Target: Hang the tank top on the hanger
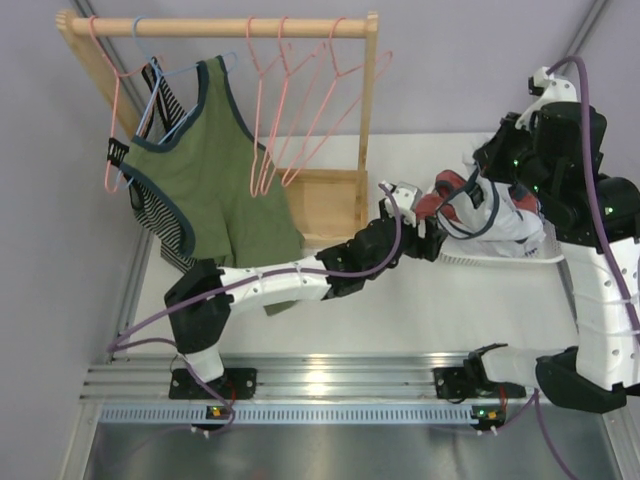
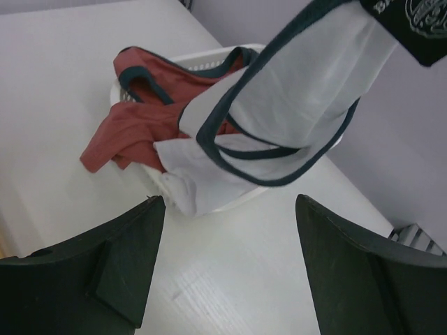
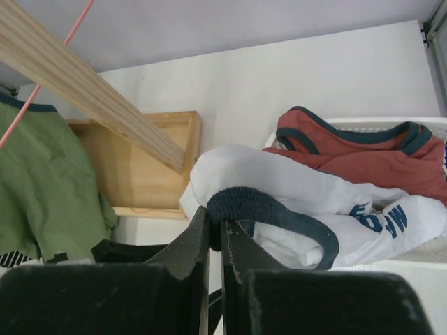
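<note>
The white tank top (image 1: 515,220) with navy trim is lifted partly out of a white basket at the right. My right gripper (image 1: 478,185) is shut on its navy strap; in the right wrist view the jaws (image 3: 216,227) pinch the trim of the tank top (image 3: 279,188). My left gripper (image 1: 425,225) is open and empty just left of the basket. In the left wrist view its jaws (image 2: 229,202) stand wide apart, high over the table, short of the hanging tank top (image 2: 293,98). Several pink hangers (image 1: 290,100) hang empty on the wooden rail at the back.
A red garment (image 1: 445,190) lies in the white basket (image 1: 500,258). The wooden rack (image 1: 370,100) stands at the back left on a box base (image 1: 325,205). An olive green tank top (image 1: 220,170) hangs there on a light blue hanger, over a striped garment (image 1: 165,235).
</note>
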You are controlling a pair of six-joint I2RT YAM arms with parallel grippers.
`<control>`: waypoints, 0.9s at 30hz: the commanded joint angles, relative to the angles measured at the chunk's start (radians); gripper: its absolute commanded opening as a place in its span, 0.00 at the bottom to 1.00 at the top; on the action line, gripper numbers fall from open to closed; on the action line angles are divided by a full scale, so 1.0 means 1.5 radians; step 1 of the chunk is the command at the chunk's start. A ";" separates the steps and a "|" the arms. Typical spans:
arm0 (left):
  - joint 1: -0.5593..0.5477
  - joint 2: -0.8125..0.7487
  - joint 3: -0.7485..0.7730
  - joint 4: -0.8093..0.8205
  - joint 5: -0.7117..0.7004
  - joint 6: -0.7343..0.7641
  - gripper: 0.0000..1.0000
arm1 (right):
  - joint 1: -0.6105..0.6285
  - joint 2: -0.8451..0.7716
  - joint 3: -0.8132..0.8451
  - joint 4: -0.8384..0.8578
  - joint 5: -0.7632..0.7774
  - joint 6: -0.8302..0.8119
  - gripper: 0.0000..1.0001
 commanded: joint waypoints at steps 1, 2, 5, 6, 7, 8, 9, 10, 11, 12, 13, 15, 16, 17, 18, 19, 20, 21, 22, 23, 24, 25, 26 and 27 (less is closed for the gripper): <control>0.000 0.040 0.065 0.102 -0.017 -0.015 0.80 | 0.008 -0.024 0.004 0.007 -0.002 -0.013 0.00; 0.000 0.050 0.076 0.110 -0.023 -0.016 0.81 | 0.008 -0.027 0.004 0.005 -0.003 -0.015 0.00; 0.000 0.096 0.141 0.102 -0.027 -0.011 0.81 | 0.008 -0.031 0.003 -0.001 -0.004 -0.016 0.00; 0.000 0.123 0.160 0.077 -0.040 -0.013 0.80 | 0.007 -0.032 0.003 -0.004 -0.005 -0.015 0.00; 0.000 0.133 0.173 0.068 -0.048 -0.016 0.80 | 0.007 -0.034 0.003 -0.005 -0.004 -0.015 0.00; 0.000 0.149 0.190 0.060 -0.063 -0.021 0.79 | 0.008 -0.037 0.003 -0.005 -0.006 -0.015 0.00; 0.000 0.155 0.197 0.058 -0.063 -0.021 0.78 | 0.008 -0.037 0.004 -0.005 -0.007 -0.015 0.00; 0.000 0.160 0.204 0.055 -0.077 -0.025 0.76 | 0.008 -0.039 0.004 -0.006 -0.009 -0.015 0.00; 0.000 0.166 0.207 0.052 -0.085 -0.029 0.69 | 0.008 -0.040 0.008 -0.007 -0.009 -0.015 0.00; 0.000 0.168 0.208 0.050 -0.087 -0.029 0.62 | 0.008 -0.039 0.011 -0.009 -0.010 -0.014 0.00; 0.000 0.167 0.210 0.042 -0.091 -0.027 0.54 | 0.008 -0.038 0.016 -0.014 -0.009 -0.015 0.00; 0.000 0.157 0.212 0.025 -0.100 -0.023 0.14 | 0.008 -0.034 0.034 -0.018 -0.007 -0.016 0.00; 0.000 0.150 0.208 0.008 -0.109 -0.021 0.01 | 0.009 -0.032 0.040 -0.021 -0.006 -0.017 0.00; 0.000 0.130 0.205 0.002 -0.113 -0.017 0.00 | 0.008 -0.030 0.051 -0.021 -0.006 -0.017 0.00; 0.000 0.118 0.201 -0.002 -0.113 -0.004 0.00 | 0.007 -0.029 0.057 -0.021 -0.009 -0.017 0.00; -0.001 0.105 0.198 -0.006 -0.113 0.005 0.00 | 0.008 -0.026 0.063 -0.021 -0.010 -0.017 0.00; -0.001 0.078 0.198 -0.020 -0.111 0.015 0.00 | 0.008 -0.025 0.068 -0.020 -0.009 -0.018 0.00; -0.001 0.063 0.201 -0.035 -0.109 0.032 0.00 | 0.008 -0.023 0.080 -0.018 -0.011 -0.020 0.00; -0.001 0.050 0.215 -0.049 -0.104 0.043 0.00 | 0.008 -0.022 0.086 -0.015 -0.010 -0.024 0.00; -0.001 0.024 0.226 -0.085 -0.096 0.055 0.00 | 0.008 -0.023 0.092 -0.003 -0.012 -0.026 0.00; -0.001 0.014 0.239 -0.106 -0.092 0.074 0.00 | 0.008 -0.023 0.106 0.002 -0.017 -0.029 0.00; -0.001 0.003 0.269 -0.125 -0.092 0.084 0.00 | 0.008 -0.022 0.114 0.009 -0.020 -0.031 0.00; -0.001 -0.018 0.285 -0.148 -0.094 0.091 0.00 | 0.008 -0.020 0.130 0.016 -0.026 -0.033 0.00; -0.001 -0.027 0.301 -0.185 -0.096 0.110 0.00 | 0.008 -0.022 0.134 0.039 -0.043 -0.035 0.00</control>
